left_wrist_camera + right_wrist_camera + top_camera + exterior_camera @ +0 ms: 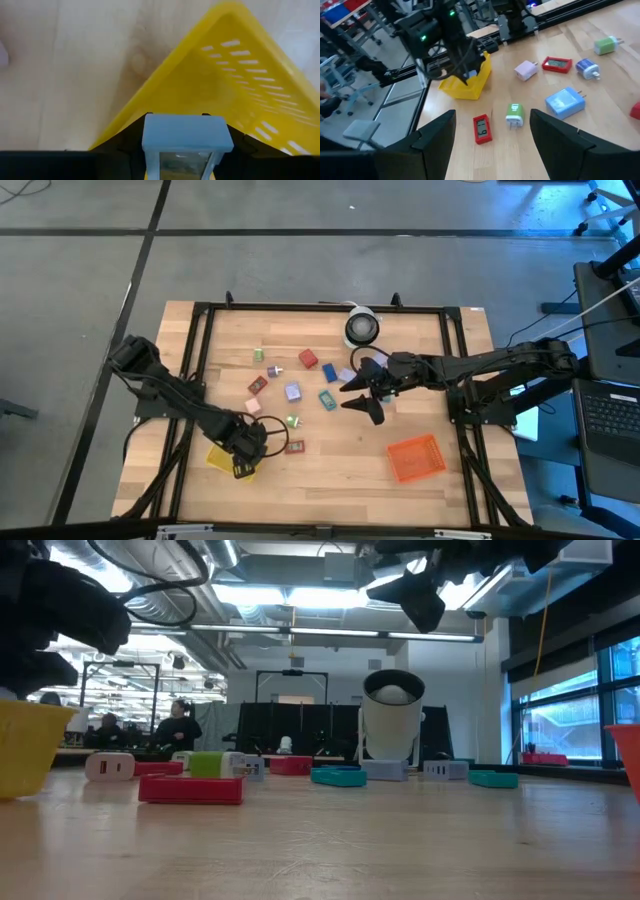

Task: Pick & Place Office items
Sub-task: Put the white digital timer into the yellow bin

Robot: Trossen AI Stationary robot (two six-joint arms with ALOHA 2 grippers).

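Note:
My left gripper [245, 452] points down over the yellow tray [220, 459] at the table's near left, shut on a light blue piece [187, 139]. That piece also shows below the gripper at the tray [472, 75]. Several office items lie flat on the wood: a red piece [481, 128], a green-and-white one [514, 114], a pink one [525, 70], a blue one [565, 102] and a teal one [327, 399]. My right gripper [362, 392] hangs open above the table's middle, clear of them. My left gripper pinches the light blue piece by its two opposite sides [148, 150] between the two fingers. The fingers come from above, pointing down. The piece sits upright between them over the inside of the yellow tray [240, 75]. Whether its underside touches the tray does not show.
An orange tray [415, 457] lies at the near right. A white lamp with a dark centre [361, 328] stands at the far edge. More small pieces lie left of the lamp, among them a red one [308, 360] and a green one [257, 356]. A black frame [200, 360] borders the tabletop.

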